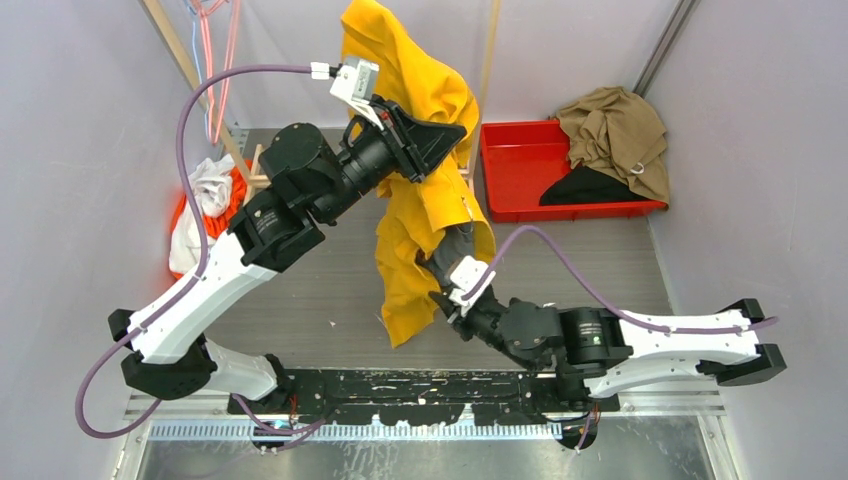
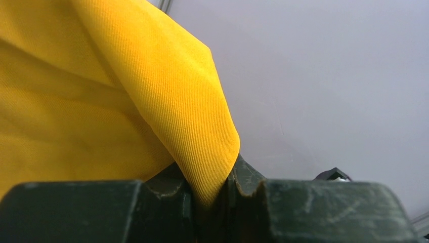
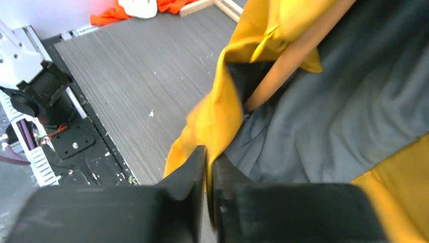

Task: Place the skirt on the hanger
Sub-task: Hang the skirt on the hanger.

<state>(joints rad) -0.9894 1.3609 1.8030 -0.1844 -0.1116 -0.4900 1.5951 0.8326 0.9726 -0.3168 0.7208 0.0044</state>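
I see yellow skirt [image 1: 430,200] held up in air over table [image 1: 330,290], mid-scene. L tool [image 2: 212,190] up high, jaws pinching skirt fold. R tool [image 3: 208,167] lower, clamped on skirt edge; grey lining [image 3: 344,111] showing, tan wooden bar [image 3: 298,50] against it. Red bin [image 1: 505,185] back R w/ tan garment [image 1: 615,130].

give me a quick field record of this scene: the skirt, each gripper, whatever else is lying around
skirt: yellow skirt, lifted off the table, hanging between both grippers
left gripper: shut on a fold of the skirt, held high
right gripper: shut on the skirt's lower part
inside skirt: gray lining, with a wooden bar across it, possibly the hanger
red bin: far right, holds a tan garment and a black cloth
left side: orange and white clothes
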